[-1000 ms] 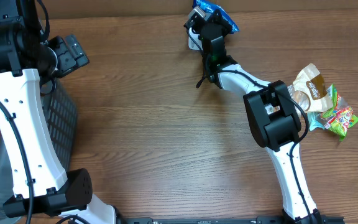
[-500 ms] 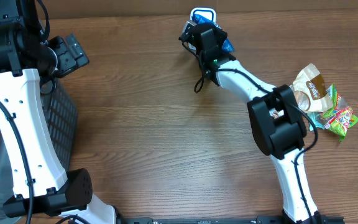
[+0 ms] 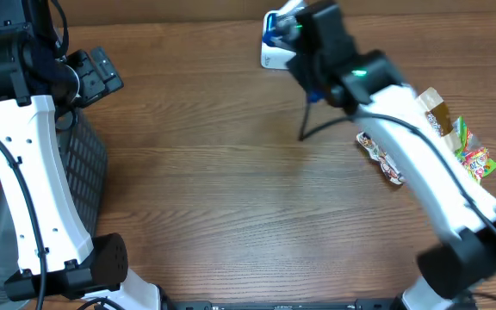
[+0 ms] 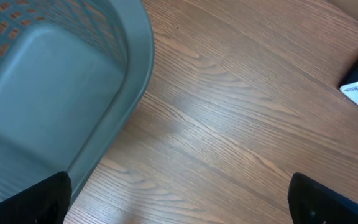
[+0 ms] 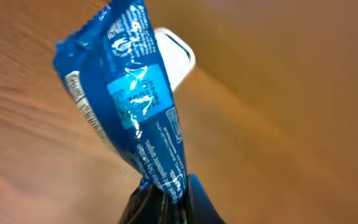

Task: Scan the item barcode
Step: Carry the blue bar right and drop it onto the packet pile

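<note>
One blue packet (image 5: 129, 112) — held up just in front of the scanner (image 5: 178, 55).
Right fingers (image 5: 201, 206) clenched on its bottom crimp; left fingers (image 4: 36, 202) spread and empty, well apart from the scanner. The film looks light, limp and slippery — the stiffer seam is the best hold.

Basket (image 3: 84, 164) far left, scanner (image 3: 269, 58) back centre, pouch (image 5: 129, 106) near it, snack packs (image 3: 470, 159) right.

The white left arm (image 3: 24, 172) stands upright at the left edge of the brown wooden table (image 3: 213, 189), its black left gripper (image 4: 179, 199) spread wide. The white right arm (image 3: 420, 164) stretches to the table's far edge, its black right gripper (image 5: 166, 202) pinched tight on a blue foil packet (image 5: 129, 106).
</note>
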You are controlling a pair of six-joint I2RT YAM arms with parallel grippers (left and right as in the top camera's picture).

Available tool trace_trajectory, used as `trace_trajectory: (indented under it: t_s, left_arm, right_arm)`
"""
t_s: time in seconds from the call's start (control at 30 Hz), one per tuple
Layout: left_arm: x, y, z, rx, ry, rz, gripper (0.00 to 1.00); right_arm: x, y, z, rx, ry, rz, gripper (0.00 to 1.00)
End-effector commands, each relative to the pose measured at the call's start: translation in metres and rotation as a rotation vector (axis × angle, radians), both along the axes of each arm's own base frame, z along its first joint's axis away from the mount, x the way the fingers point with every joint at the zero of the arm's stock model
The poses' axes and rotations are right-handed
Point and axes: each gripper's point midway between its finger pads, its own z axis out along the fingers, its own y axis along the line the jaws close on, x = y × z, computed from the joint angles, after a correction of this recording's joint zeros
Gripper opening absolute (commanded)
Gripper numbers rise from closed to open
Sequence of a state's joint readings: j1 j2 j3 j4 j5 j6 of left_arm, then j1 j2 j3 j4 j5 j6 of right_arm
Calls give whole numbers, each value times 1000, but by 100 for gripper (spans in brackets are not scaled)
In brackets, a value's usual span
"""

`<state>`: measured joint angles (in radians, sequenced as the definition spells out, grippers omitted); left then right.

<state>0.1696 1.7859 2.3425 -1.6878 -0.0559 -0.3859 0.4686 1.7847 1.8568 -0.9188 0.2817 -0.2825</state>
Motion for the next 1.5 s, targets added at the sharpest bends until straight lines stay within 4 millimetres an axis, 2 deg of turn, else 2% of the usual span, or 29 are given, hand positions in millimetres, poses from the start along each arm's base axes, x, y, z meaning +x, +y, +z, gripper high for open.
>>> trace_trajectory:
  t_s: [0.0, 0.03, 0.17, 0.2, 0.23, 0.33, 0.37, 0.4, 0.47, 0.5, 0.53, 0.6, 0.63, 0.67, 0.7, 0.77, 0.83, 0.9, 0.97, 1.0, 1.07, 1.17, 1.23, 1.27, 1.47]
  left_arm:
    - [2, -3, -3, -1, 11, -13, 100]
    - [2, -3, -3, -1, 11, -13, 100]
    - [2, -3, -3, -1, 11, -13, 100]
    - [2, -3, -3, -1, 11, -13, 100]
    - [2, -3, -3, -1, 11, -13, 100]
    - [2, -3, -3, -1, 11, -13, 100]
    - [2, -3, -3, -1, 11, -13, 100]
    - [2, -3, -3, -1, 11, -13, 100]
    - [2, -3, -3, -1, 11, -13, 100]
    - [2, -3, -3, -1, 11, -13, 100]
    - [2, -3, -3, -1, 11, -13, 100]
    - [2, -3, -3, -1, 11, -13, 100]
    - [2, -3, -3, -1, 11, -13, 100]
    - [2, -3, -3, -1, 11, -13, 100]
    - [2, -3, -3, -1, 11, -13, 100]
    - [2, -3, -3, -1, 11, -13, 100]
    - [2, -3, -3, -1, 11, -13, 100]
    - [2, -3, -3, -1, 11, -13, 100]
    - [2, -3, -3, -1, 11, -13, 100]
    - [2, -3, -3, -1, 11, -13, 99]
    - [2, -3, -3, -1, 11, -13, 100]
    - [2, -3, -3, -1, 11, -13, 100]
    - [2, -3, -3, -1, 11, -13, 99]
    - [2, -3, -3, -1, 11, -13, 100]
    - [2, -3, -3, -1, 11, -13, 100]
  right_arm:
    - [-30, -64, 29, 293, 55, -381, 4]
    - [-42, -96, 21, 345, 110, -541, 4]
    - [-62, -199, -14, 424, 230, -964, 4]
    - [-62, -210, -20, 435, 248, -992, 4]
    - [-63, -228, -34, 458, 284, -1044, 4]
    - [-65, -257, -72, 488, 369, -1133, 4]
    - [-68, -273, -101, 509, 424, -1183, 4]
    - [-68, -278, -112, 521, 447, -1198, 4]
    - [-70, -283, -133, 547, 503, -1202, 22]
    - [-70, -284, -137, 549, 524, -1181, 40]
    - [-69, -282, -138, 553, 533, -1156, 47]
    - [-69, -276, -130, 563, 549, -1096, 61]
    - [-71, -273, -117, 562, 545, -1079, 66]
    - [-72, -271, -109, 561, 541, -1064, 67]
    - [-75, -263, -88, 573, 529, -1017, 67]
    - [-79, -251, -61, 590, 505, -946, 76]
    - [-89, -232, -18, 610, 443, -863, 80]
    - [-109, -204, 31, 651, 365, -762, 81]
    - [-131, -184, 60, 682, 323, -686, 81]
    - [-150, -170, 76, 697, 303, -638, 100]
    - [-184, -157, 97, 702, 259, -583, 100]
    - [-212, -153, 117, 716, 184, -548, 100]
    - [-232, -152, 121, 718, 170, -543, 100]
    - [-241, -158, 121, 679, 146, -560, 100]
    - [-261, -186, 125, 576, 40, -668, 100]
